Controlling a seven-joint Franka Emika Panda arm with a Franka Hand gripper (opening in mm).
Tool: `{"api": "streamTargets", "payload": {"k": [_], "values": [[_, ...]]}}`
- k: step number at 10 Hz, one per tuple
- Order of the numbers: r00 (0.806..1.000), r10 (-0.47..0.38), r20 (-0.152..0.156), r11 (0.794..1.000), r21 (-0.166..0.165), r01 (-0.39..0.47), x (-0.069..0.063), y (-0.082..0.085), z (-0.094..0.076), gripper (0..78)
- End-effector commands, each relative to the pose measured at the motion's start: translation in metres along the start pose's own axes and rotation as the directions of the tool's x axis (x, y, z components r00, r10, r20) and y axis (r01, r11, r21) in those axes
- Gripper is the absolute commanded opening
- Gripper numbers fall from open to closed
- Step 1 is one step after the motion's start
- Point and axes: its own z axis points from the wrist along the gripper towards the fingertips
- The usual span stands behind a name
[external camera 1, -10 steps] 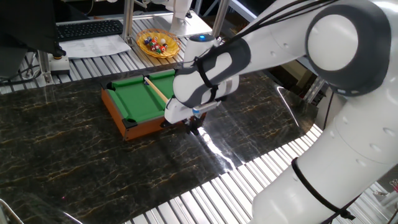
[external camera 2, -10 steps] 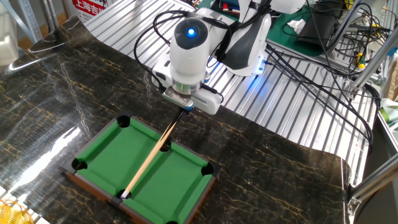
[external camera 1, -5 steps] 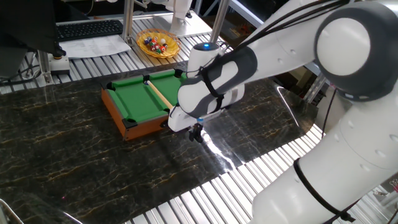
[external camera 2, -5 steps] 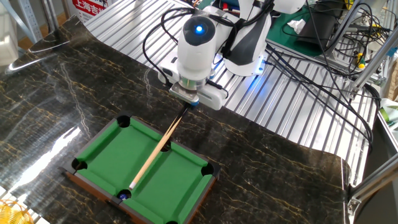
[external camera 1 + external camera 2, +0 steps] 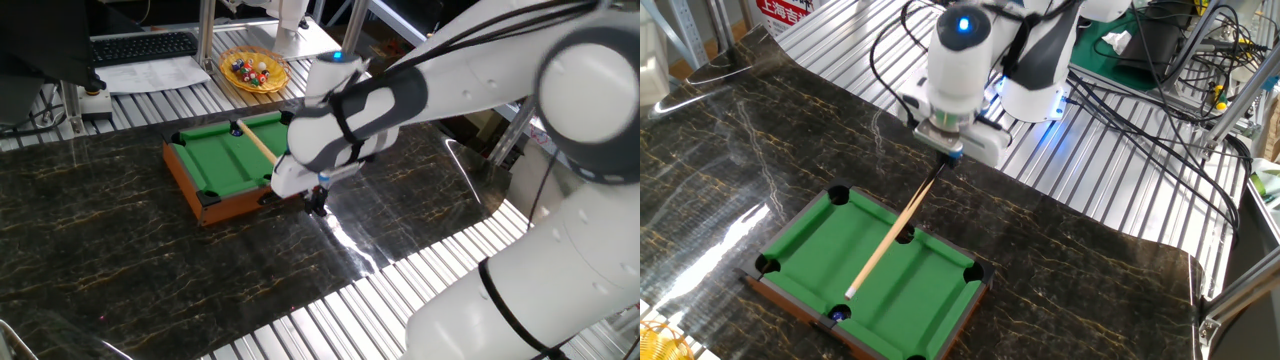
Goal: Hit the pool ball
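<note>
— Dark marble tabletop [image 5: 760,170], ribbed metal panels round it, cables trailing off behind the arm. What sits on it?

— A mini pool table [image 5: 930,270] with green felt and a wooden frame. A slim wooden cue [image 5: 890,252] lies slantwise across the felt, its butt running up into the pincer [image 5: 948,155], which hangs just past the table's far rail.

— Is the pincer clamped on the cue?

— It looks closed on the butt end; the cue runs straight up into it and nothing else supports that end. In the other view the pincer [image 5: 316,203] shows only as a dark tip under the wrist, so the jaws themselves can't be made out.

— And the pool ball?

— The pool ball [image 5: 837,314] is at the near rail, in the middle pocket on that side, dark blue with a pale spot. The cue tip [image 5: 850,293] is just short of it, not touching. A yellow dish of coloured balls [image 5: 253,71] stands well apart on the metal shelf and is no part of this.

— How to do the stroke well?

— I'd judge the cue is drawn back after the strike. For such a stroke, push straight along the cue's own line, keep the tip low over the felt, and meet the ball's centre; off-centre it would skid aside. Being in the pocket, it needs no further stroke.
</note>
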Motion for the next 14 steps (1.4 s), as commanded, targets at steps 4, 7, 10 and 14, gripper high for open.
{"api": "streamTargets", "payload": {"k": [4,7,10,14], "values": [[0.998,-0.004,0.066,1.0,-0.01,0.005,-0.029,-0.006,-0.025,1.1],[0.996,-0.036,0.082,0.999,-0.016,0.038,-0.049,-0.013,-0.017,1.1],[0.994,-0.044,0.097,0.999,-0.016,0.046,-0.062,-0.018,-0.012,1.1],[0.993,-0.031,0.115,0.999,-0.014,0.032,-0.067,-0.018,-0.017,1.1]]}}
